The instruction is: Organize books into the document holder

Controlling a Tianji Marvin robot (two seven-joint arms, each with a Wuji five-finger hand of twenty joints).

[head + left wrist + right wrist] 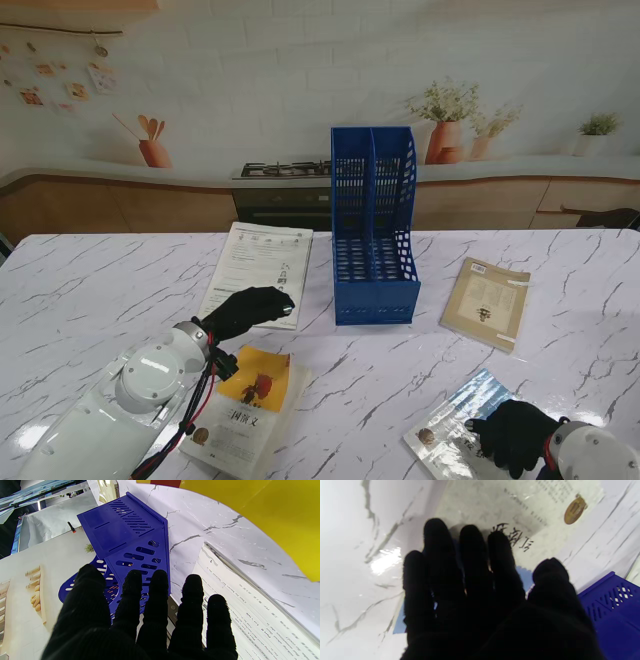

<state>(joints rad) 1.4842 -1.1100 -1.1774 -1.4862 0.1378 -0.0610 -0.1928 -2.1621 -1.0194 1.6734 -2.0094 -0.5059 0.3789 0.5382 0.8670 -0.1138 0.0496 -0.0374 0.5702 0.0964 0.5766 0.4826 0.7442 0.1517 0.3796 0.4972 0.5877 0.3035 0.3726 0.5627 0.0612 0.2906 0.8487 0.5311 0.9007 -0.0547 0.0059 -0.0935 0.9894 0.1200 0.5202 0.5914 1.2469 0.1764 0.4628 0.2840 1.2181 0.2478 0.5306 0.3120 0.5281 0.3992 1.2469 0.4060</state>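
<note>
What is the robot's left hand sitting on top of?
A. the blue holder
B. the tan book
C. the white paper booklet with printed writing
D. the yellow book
C. In the stand view the left hand lies over the near corner of the white booklet, and the left wrist view shows its outer fingers over the edge of the printed page, with the blue holder standing apart beside it.

From the stand we look down across the whole bench; our wrist cameras peer closely along the fingers, both sharing the blue document holder.
</note>
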